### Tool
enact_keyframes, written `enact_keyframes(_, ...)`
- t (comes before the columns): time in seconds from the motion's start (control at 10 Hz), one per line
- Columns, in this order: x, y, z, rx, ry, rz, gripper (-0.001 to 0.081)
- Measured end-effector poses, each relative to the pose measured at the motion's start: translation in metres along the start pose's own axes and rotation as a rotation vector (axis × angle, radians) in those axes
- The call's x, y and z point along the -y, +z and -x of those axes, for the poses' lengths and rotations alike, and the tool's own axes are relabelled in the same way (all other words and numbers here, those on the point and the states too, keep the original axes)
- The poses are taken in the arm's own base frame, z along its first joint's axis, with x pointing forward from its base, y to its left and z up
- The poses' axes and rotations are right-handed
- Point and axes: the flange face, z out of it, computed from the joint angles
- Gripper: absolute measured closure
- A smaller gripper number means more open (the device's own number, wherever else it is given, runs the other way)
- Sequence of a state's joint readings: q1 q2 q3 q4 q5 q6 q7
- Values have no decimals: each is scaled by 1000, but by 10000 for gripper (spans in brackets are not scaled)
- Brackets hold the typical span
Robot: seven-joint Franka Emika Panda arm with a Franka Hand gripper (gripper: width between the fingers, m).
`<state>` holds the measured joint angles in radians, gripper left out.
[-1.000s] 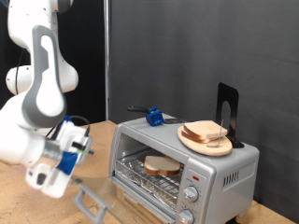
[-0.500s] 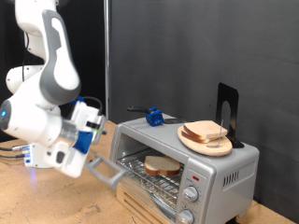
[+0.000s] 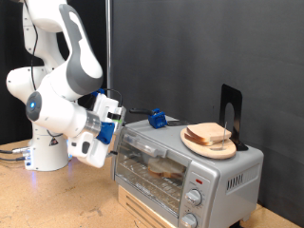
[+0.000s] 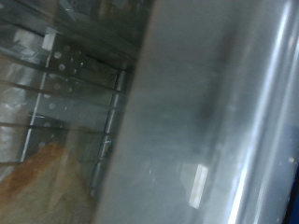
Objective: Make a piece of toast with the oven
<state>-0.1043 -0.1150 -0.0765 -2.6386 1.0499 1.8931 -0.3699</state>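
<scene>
The oven [image 3: 188, 163] door, open a second ago, now stands shut with the gripper [image 3: 114, 133] against its upper left edge; the gripper is fully open. The piece of toast [image 3: 163, 171] lies on the rack inside.

My gripper [image 3: 113, 133]: fingertips against the oven [image 3: 186, 169] door, spread fully open. Piece of toast [image 3: 167, 170] inside: hazy behind glass; a blurred tan corner [image 4: 37, 182] in wrist view. Oven base: cut off at exterior view's bottom.

Wooden plate [image 3: 193, 142], black stand [image 3: 231, 112], perhaps blue clip [image 3: 157, 120].
</scene>
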Motion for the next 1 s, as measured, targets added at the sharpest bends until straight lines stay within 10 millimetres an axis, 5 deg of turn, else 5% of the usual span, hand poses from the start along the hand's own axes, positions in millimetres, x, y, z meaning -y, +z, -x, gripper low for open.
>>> enact_keyframes(0.3,-1,2,7,-7,14,-16,-2)
enact_keyframes(0.8,-32,-51,30,-70,61,-77,-2)
enact_keyframes(1.0,-35,-54,34,-79,64,-80,-2)
